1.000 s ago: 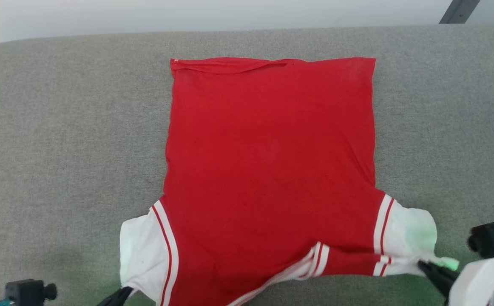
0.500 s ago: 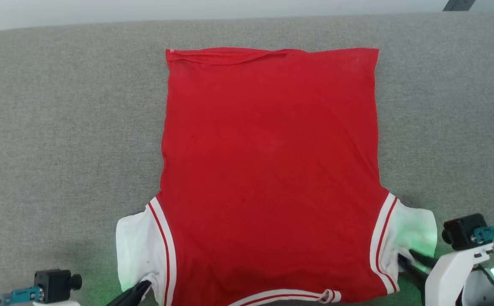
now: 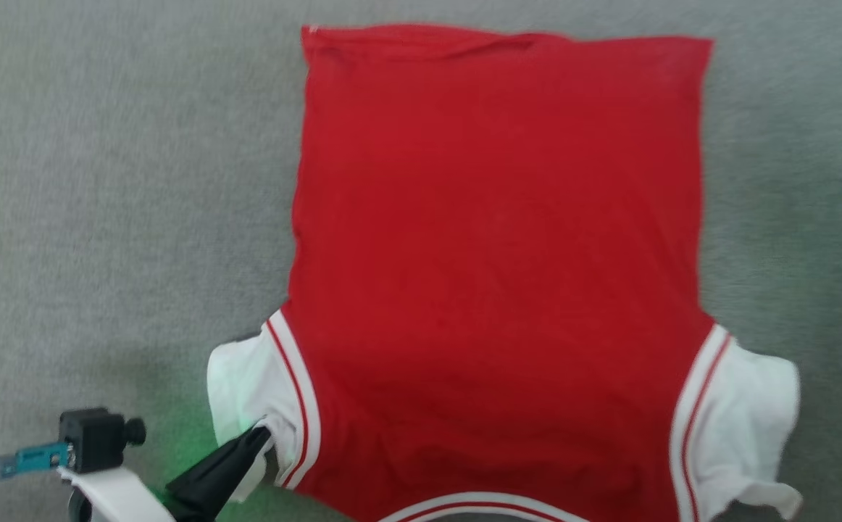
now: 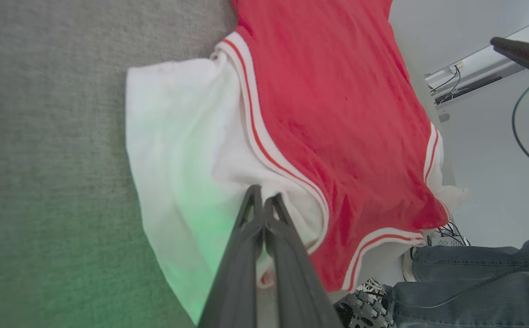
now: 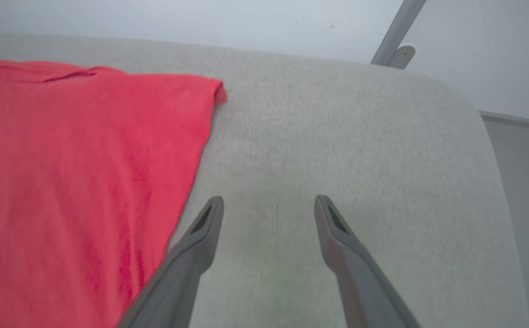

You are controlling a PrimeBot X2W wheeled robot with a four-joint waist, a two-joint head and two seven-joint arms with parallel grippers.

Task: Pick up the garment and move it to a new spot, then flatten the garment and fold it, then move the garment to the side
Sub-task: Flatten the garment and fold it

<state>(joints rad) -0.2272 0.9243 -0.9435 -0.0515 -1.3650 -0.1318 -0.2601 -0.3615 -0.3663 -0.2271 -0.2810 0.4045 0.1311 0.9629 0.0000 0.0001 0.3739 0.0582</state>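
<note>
The red shirt [image 3: 501,239] lies flat on the gray cushion [image 3: 102,181]. The left gripper [image 4: 263,202] is pinched tight on its white sleeve [image 4: 178,136]. The right gripper [image 5: 269,205] is spread wide, holding nothing, beside the shirt.

The garment [image 3: 493,254], a red jersey with short white sleeves and white-and-red striped trim, lies spread flat on the grey bench [image 3: 102,181], filling the frame's centre. Its hem runs along the top and its sleeves sit at lower left and lower right. The lower-left sleeve looks slightly bunched, though blur leaves that uncertain.
</note>
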